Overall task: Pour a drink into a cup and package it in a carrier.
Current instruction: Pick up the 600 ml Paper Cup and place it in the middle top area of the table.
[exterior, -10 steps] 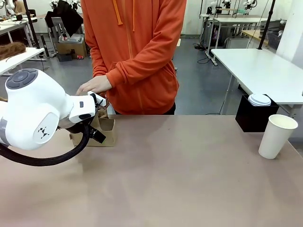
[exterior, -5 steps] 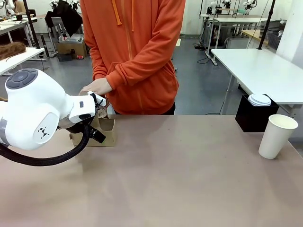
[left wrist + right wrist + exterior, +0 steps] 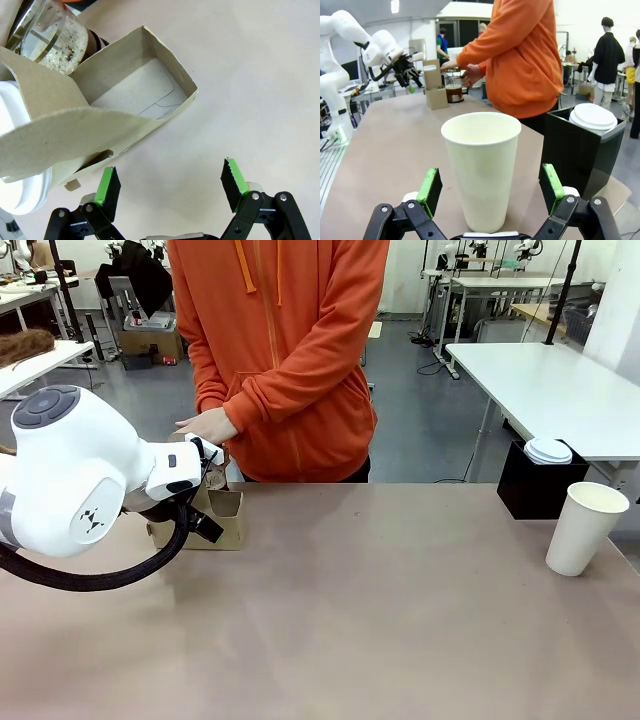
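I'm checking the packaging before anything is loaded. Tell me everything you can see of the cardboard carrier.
The carrier is plain brown cardboard. It stands upright at the far left of the table, in front of the person. An upright central panel divides it. The slot nearer the left gripper is empty, with its pale floor bare. Something white and round sits on the panel's other side. An upright glass vessel of bubbly liquid is just beyond; contact is unclear. The open gripper is close but not touching.
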`<action>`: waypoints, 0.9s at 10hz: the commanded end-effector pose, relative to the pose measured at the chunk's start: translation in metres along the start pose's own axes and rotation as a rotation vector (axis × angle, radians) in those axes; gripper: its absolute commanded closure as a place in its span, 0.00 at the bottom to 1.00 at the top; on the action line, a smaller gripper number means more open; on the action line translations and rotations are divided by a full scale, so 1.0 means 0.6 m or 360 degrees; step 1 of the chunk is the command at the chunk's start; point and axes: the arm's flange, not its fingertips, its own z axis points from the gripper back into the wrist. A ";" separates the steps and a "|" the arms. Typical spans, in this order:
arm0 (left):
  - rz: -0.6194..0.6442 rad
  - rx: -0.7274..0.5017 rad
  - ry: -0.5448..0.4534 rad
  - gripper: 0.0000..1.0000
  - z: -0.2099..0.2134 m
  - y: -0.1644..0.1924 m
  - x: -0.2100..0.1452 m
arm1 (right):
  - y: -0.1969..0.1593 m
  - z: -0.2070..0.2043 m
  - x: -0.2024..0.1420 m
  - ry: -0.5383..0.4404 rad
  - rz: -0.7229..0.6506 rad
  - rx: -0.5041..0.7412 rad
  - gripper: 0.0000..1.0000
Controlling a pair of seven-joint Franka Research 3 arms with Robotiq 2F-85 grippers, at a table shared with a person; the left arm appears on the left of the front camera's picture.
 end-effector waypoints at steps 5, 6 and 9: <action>0.0001 -0.0001 -0.0001 0.00 0.000 0.000 0.000 | 0.005 -0.051 -0.031 0.0027 -0.0004 -0.0124 0.00; 0.0001 -0.0001 -0.0001 0.00 0.000 0.000 0.000 | 0.007 -0.061 -0.038 0.0033 -0.0026 -0.0124 0.00; 0.0001 -0.0001 -0.0001 0.00 0.000 0.000 0.000 | 0.011 -0.083 -0.048 0.0025 -0.0053 -0.0119 0.00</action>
